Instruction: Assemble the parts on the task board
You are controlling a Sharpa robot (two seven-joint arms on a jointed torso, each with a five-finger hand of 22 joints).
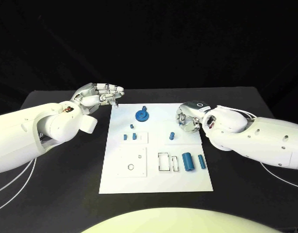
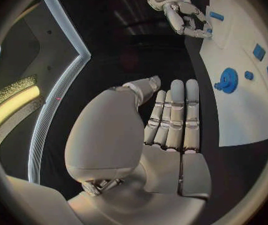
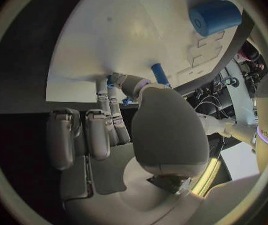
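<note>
The left hand (image 1: 98, 95) hovers just off the far-left corner of the task board (image 1: 156, 180), its fingers straight and together, holding nothing; it seems parked there to keep the board free. On the board, the blue gear (image 1: 142, 115) sits near the far edge, small pegs (image 1: 130, 135) stand nearer the middle, and the blue cylinder (image 1: 188, 161) lies toward the board's right side, apparently laid out for pickup. The right hand (image 1: 189, 118) hangs over the board's right edge, empty, fingers curled nearly closed, likely readying a reach for a part.
</note>
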